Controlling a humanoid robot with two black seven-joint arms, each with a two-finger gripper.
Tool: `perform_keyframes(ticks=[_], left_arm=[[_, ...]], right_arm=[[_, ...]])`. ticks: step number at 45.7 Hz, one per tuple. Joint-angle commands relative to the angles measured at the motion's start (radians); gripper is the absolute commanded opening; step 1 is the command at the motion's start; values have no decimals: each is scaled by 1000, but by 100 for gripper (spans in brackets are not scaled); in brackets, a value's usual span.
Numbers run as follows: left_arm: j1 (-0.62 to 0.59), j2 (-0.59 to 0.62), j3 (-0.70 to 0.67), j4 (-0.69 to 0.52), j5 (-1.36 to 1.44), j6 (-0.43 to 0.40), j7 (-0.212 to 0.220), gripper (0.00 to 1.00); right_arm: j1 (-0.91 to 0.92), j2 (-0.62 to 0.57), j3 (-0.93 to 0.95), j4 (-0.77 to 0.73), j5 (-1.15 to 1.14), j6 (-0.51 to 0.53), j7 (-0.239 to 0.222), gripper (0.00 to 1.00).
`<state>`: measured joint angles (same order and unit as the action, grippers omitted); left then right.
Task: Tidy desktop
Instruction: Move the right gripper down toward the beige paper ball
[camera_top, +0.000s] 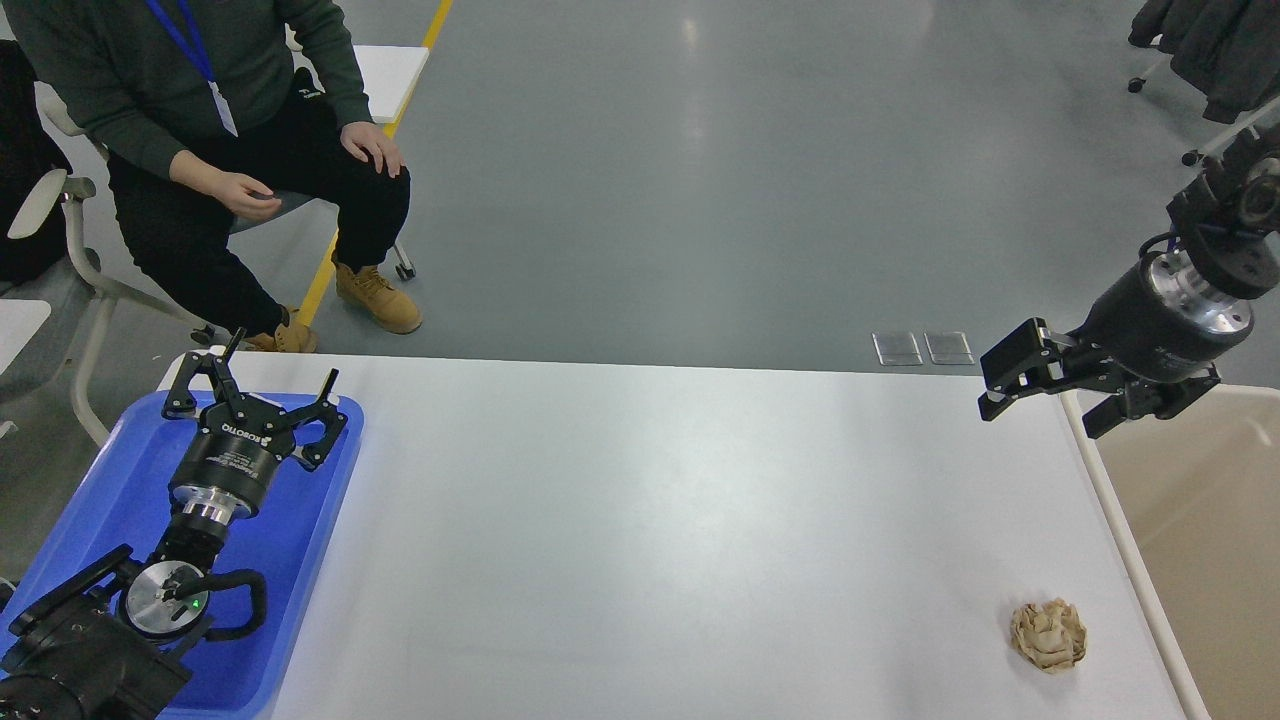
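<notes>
The white desktop (650, 520) fills the middle of the head view. A crumpled tan paper ball (1048, 635) lies on it near the front right corner. My left gripper (283, 358) hovers over the far end of the blue tray (300, 560) at the left, its fingers spread open and empty. Over the desktop's far right edge my right gripper (1045, 412) is raised, well behind the paper ball and apart from it. Its fingers stand open with nothing between them.
A beige white-rimmed bin (1200, 520) stands against the desktop's right edge. A person (230, 120) sits on a chair beyond the far left corner. Two clear plates (922, 347) lie on the grey floor behind the table.
</notes>
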<state>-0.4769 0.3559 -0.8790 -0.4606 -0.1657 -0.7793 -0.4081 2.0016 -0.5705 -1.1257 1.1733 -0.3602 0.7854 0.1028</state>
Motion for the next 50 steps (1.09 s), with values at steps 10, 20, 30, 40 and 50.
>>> perform_keyframes(ticks=[10, 20, 30, 40, 50], left_arm=[[0, 0, 0, 0, 0, 0, 0, 99], [0, 0, 0, 0, 0, 0, 0, 99], [0, 0, 0, 0, 0, 0, 0, 99], [0, 0, 0, 0, 0, 0, 0, 99], [0, 0, 0, 0, 0, 0, 0, 99]], right_arm=[[-3, 0, 0, 3, 0, 0, 0, 100], [-4, 0, 1, -6, -2, 0, 0, 99], [2, -2, 3, -9, -2, 0, 0, 100], [-1, -5, 12, -11, 7, 0, 0, 99], [-29, -12, 17, -58, 7, 0, 0, 99]])
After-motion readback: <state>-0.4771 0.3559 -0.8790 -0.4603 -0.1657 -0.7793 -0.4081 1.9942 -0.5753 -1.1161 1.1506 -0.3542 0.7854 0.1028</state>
